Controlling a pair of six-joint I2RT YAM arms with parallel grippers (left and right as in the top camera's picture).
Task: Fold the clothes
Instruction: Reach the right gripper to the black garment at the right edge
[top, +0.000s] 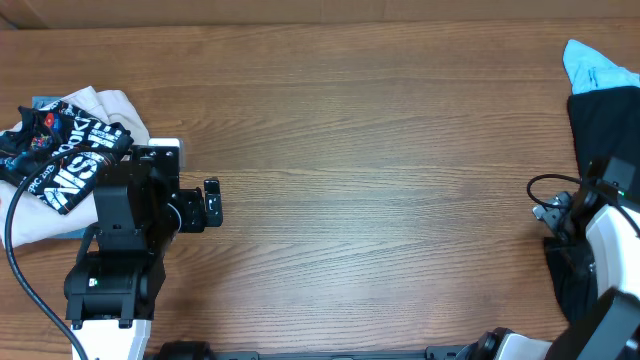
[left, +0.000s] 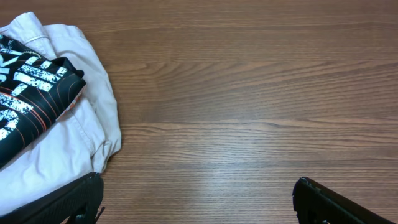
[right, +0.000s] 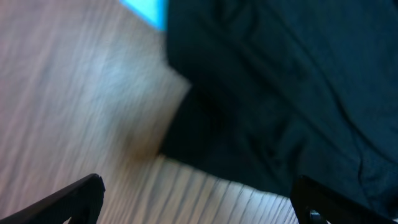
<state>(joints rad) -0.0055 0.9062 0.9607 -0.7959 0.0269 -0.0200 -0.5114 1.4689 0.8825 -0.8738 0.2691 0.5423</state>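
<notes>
A cream garment (top: 105, 110) lies at the table's left edge with a black printed garment (top: 70, 160) on top; both show in the left wrist view, the cream garment (left: 74, 124) and the printed one (left: 31, 93). My left gripper (top: 212, 203) is open and empty over bare wood to the right of that pile (left: 199, 205). A black garment (top: 600, 130) and a light blue garment (top: 595, 65) lie at the right edge. My right gripper (right: 199, 202) is open and empty just above the black garment's edge (right: 280, 93); the view is blurred.
The wooden table (top: 380, 150) spans the whole view. A black cable (top: 20, 250) runs from the left arm's base. The right arm (top: 610, 225) sits over the lower part of the black garment.
</notes>
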